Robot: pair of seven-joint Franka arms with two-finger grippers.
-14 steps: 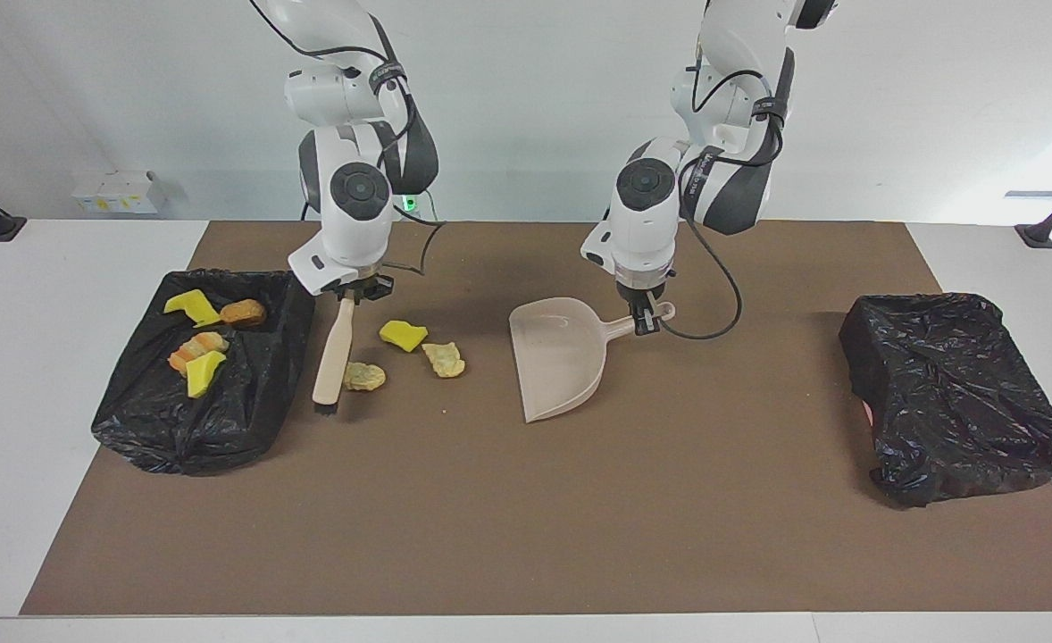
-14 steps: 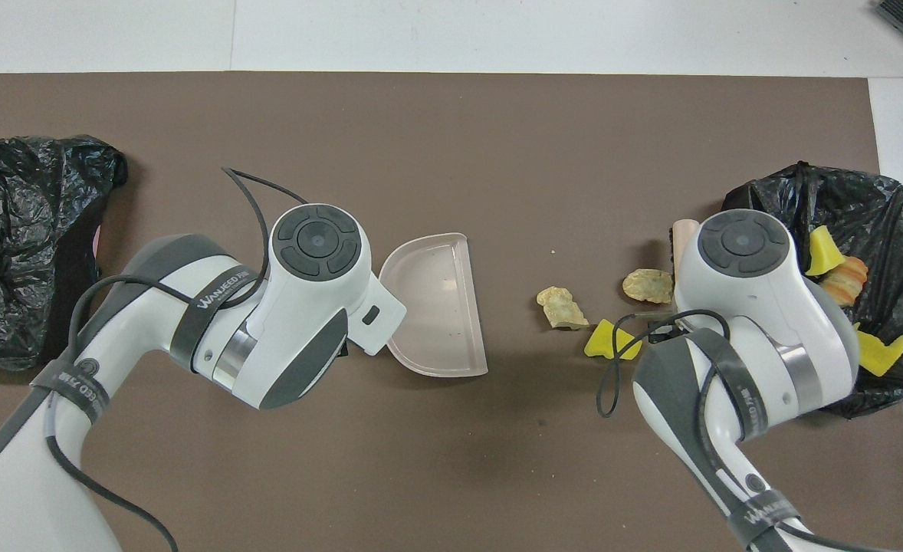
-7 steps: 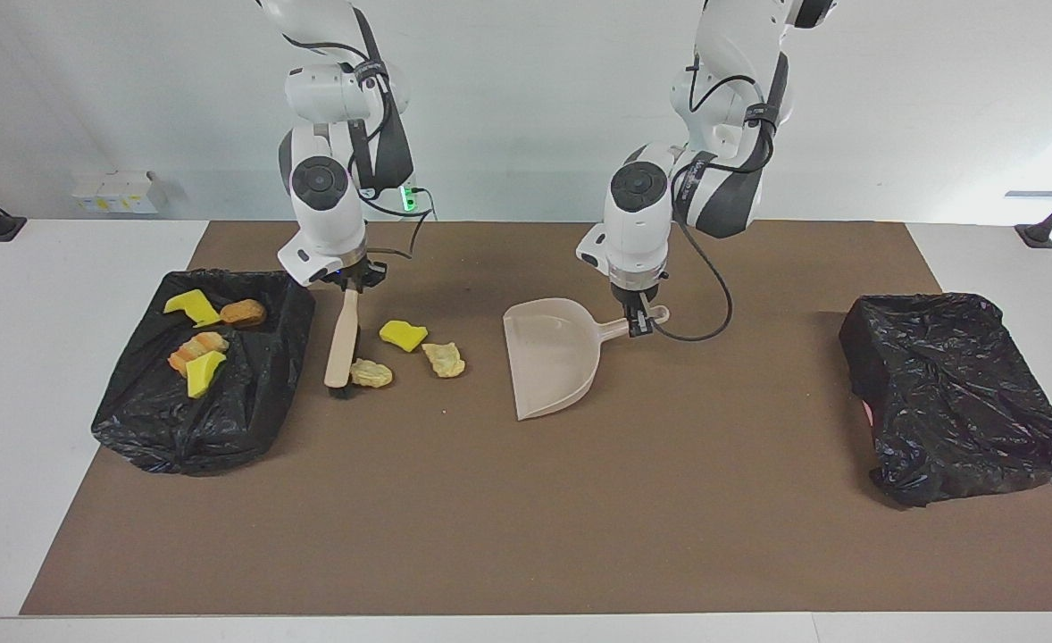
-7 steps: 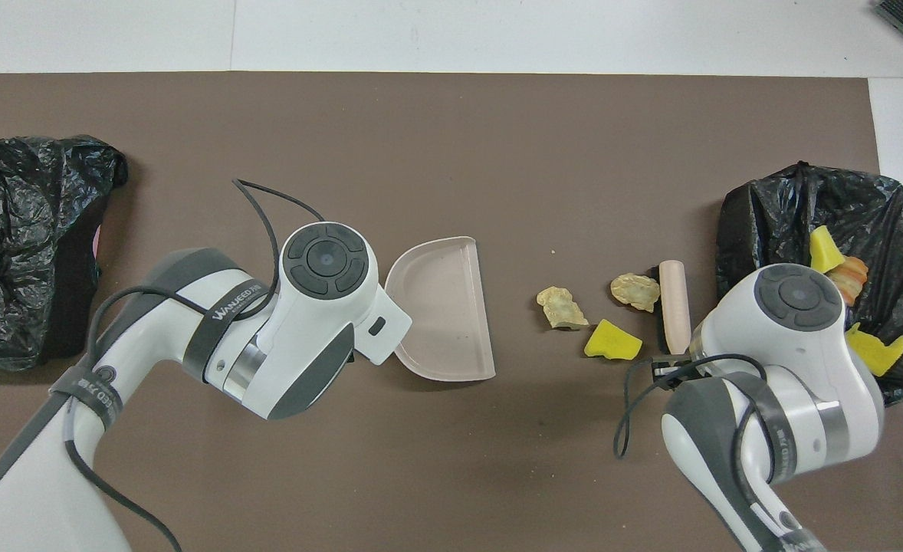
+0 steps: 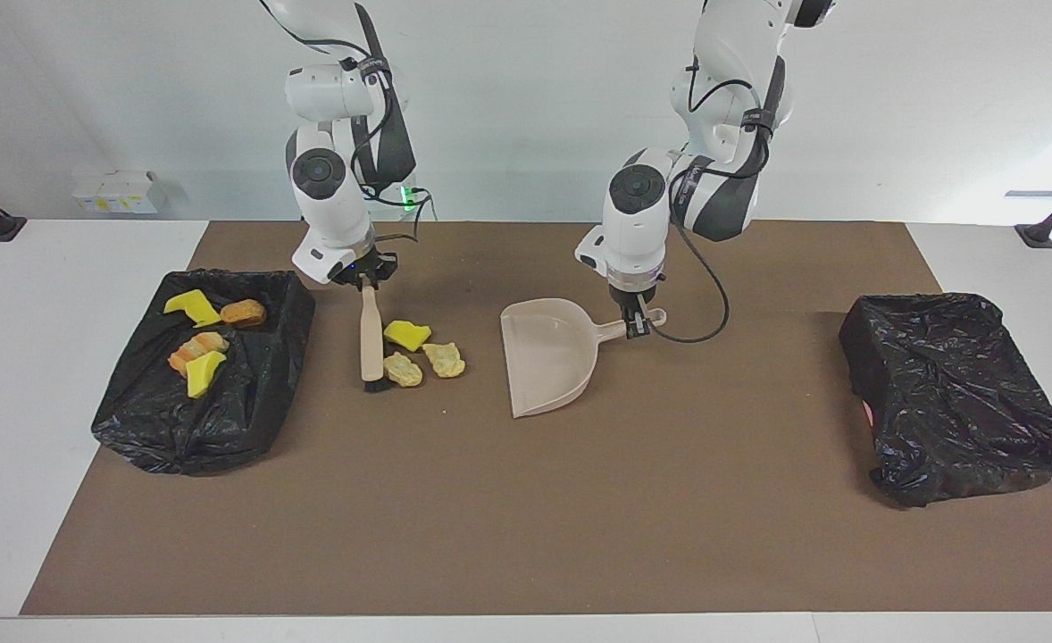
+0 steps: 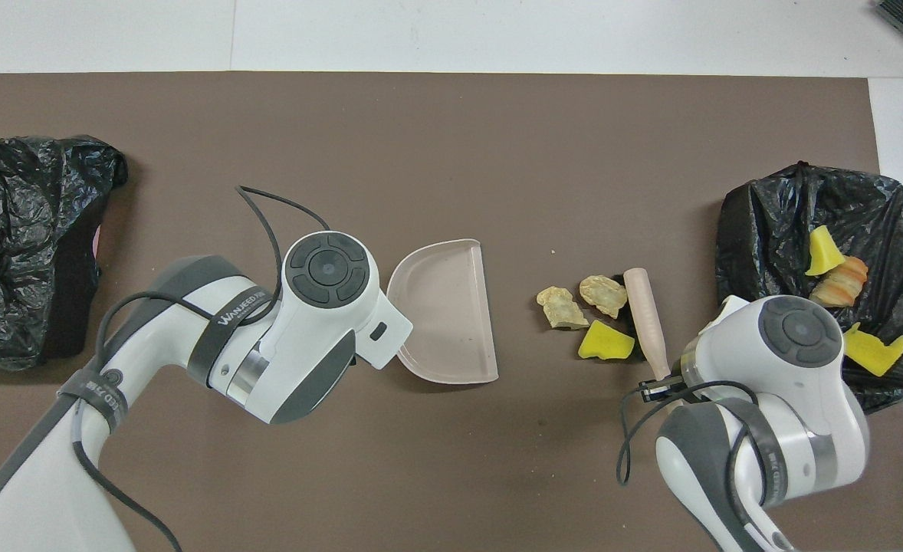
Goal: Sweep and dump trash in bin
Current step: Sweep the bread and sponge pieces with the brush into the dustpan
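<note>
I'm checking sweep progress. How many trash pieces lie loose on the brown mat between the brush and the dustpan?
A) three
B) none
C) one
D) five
A: one yellow sponge chunk and two golden-brown pastry pieces lie on the mat beside the brush, which the right gripper holds; the dustpan, held by the left gripper, is empty.
</note>
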